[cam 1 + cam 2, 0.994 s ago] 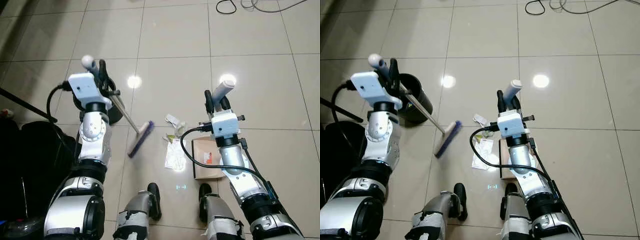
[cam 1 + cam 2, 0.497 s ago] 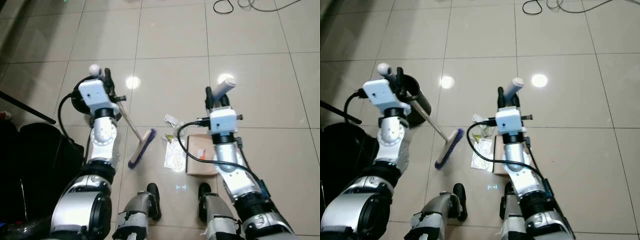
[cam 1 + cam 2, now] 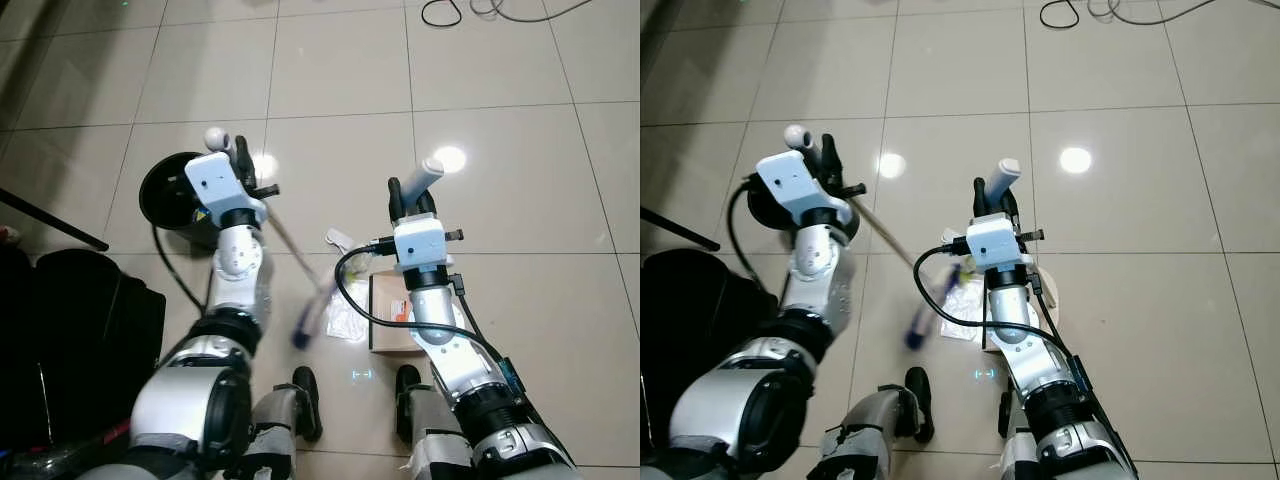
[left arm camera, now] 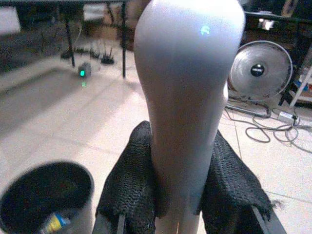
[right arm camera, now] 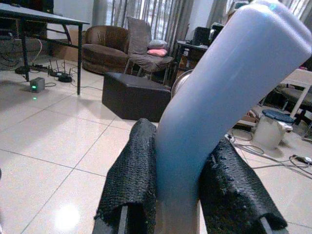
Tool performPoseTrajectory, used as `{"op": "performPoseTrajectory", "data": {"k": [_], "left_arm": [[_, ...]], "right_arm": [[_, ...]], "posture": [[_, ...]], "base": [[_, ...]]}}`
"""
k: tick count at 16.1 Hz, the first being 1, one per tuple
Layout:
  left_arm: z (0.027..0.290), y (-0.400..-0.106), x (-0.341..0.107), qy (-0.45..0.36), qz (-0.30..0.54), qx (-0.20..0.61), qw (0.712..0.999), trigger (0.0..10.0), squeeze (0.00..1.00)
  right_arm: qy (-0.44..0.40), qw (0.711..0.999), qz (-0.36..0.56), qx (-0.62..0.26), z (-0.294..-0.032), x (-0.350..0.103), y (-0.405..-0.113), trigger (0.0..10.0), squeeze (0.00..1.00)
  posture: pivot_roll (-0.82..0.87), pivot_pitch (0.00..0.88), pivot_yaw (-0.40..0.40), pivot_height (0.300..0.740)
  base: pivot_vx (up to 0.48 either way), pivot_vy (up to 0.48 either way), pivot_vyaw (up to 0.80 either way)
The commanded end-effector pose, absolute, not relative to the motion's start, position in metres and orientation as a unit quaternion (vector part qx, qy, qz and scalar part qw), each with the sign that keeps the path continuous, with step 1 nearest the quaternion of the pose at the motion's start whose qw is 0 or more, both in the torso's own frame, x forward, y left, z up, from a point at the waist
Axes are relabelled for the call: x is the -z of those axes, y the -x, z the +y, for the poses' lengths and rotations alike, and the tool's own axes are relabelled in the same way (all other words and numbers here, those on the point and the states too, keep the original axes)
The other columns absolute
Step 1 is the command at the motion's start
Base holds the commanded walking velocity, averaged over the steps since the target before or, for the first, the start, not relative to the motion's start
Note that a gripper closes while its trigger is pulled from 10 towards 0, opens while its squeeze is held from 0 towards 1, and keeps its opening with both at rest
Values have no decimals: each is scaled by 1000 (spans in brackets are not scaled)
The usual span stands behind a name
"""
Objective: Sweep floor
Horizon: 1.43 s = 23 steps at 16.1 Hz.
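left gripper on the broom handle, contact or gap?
Touching. In the left wrist view both black fingers press against the pale broom handle from either side, with no gap visible; the left gripper is shut on it.

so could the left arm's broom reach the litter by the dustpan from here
Probably yes. The left claw grips the broom, whose blurred head sits on bare tile right beside the litter, with nothing between them. The dustpan, held by the right claw, lies just beyond.

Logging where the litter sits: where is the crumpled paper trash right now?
In the left eye view the paper trash lies on the floor tiles ahead of the robot's feet, between the blurred broom head and the dustpan.
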State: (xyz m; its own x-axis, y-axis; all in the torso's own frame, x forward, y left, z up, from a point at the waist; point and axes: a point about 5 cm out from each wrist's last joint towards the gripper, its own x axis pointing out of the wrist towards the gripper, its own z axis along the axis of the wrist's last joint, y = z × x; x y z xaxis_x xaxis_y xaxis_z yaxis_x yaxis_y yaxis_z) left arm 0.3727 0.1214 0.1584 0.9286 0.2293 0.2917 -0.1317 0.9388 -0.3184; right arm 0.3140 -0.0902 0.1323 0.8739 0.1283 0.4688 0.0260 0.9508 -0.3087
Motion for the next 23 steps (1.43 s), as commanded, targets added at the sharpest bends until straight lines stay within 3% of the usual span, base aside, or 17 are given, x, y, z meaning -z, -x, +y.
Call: {"op": "performPoseTrajectory", "data": {"k": [1, 5, 8, 14, 19, 23], "left_arm": [[122, -369, -141, 184, -123, -113, 969, 10000, 0], [108, -371, -143, 281, -107, -110, 947, 10000, 0], [107, -376, -161, 283, -139, -37, 948, 10000, 0], [146, -382, -215, 207, -236, 41, 949, 10000, 0], [181, -387, -236, 157, -247, 91, 952, 10000, 0], [211, -387, -242, 115, -240, 70, 961, 10000, 0]], "right_arm": [[156, 968, -194, -22, -92, -110, -310, 10000, 0], [153, 972, -179, -17, -95, -105, -311, 10000, 0], [156, 972, -173, -14, -101, -104, -313, 10000, 0], [155, 974, -167, 5, -119, -103, -318, 10000, 0], [88, 977, -173, 86, -150, -105, -312, 10000, 0], [47, 973, -200, 102, -166, -110, -298, 10000, 0]], "posture": [[64, 393, 137, 740], [76, 384, 134, 740], [90, 373, 139, 740], [103, 285, 135, 740], [100, 181, 154, 740], [87, 130, 147, 740]], "base": [[0, 0, 0], [0, 0, 0], [0, 0, 0], [0, 0, 0], [0, 0, 0], [0, 0, 0]]}}
